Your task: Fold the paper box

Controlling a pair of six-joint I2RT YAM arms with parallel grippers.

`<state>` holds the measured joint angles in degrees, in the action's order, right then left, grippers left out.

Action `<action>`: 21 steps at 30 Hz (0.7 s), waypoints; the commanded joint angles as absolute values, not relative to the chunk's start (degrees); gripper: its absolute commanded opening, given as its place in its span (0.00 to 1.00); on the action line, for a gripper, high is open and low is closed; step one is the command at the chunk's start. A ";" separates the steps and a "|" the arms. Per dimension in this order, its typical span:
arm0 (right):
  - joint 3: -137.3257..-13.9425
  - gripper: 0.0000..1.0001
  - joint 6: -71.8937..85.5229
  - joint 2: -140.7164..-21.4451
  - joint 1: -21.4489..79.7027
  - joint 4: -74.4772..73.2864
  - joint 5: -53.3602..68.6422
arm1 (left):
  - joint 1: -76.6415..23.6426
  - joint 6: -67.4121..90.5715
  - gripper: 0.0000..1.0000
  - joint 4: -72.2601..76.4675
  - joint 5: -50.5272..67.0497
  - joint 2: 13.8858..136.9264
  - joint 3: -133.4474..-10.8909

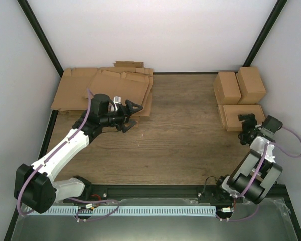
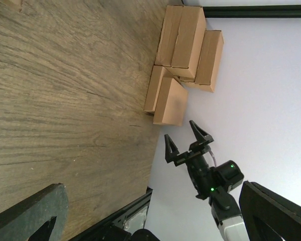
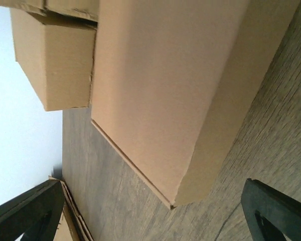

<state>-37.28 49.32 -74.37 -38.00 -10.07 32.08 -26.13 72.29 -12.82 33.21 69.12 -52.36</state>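
Paper box (image 1: 228, 116), folded, rests at 2 o'clock beside two finished boxes (image 1: 239, 85), seemingly parked as done; right gripper (image 2: 181, 134) gapes empty just by it. Left gripper (image 1: 133, 116), open and empty, hovers at the 10 o'clock cardboard pile (image 1: 110, 85).

Pile of flat cardboard sheets (image 1: 103, 90), overlapping, at far-left corner of wood-grain table (image 1: 180, 150). Two closed brown boxes (image 1: 228, 88) side by side, far right.
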 commanded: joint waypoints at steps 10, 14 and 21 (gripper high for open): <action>-38.77 0.57 49.72 -67.62 -37.60 -18.06 20.62 | -25.83 69.97 0.96 -12.66 32.94 70.57 -52.15; -38.81 0.01 51.00 -69.05 -37.66 -20.02 17.48 | -25.84 69.72 0.96 -12.66 32.48 70.34 -51.92; -38.53 0.01 52.29 -75.57 -34.54 -17.30 16.50 | -25.84 69.44 0.96 -12.68 31.49 70.65 -51.27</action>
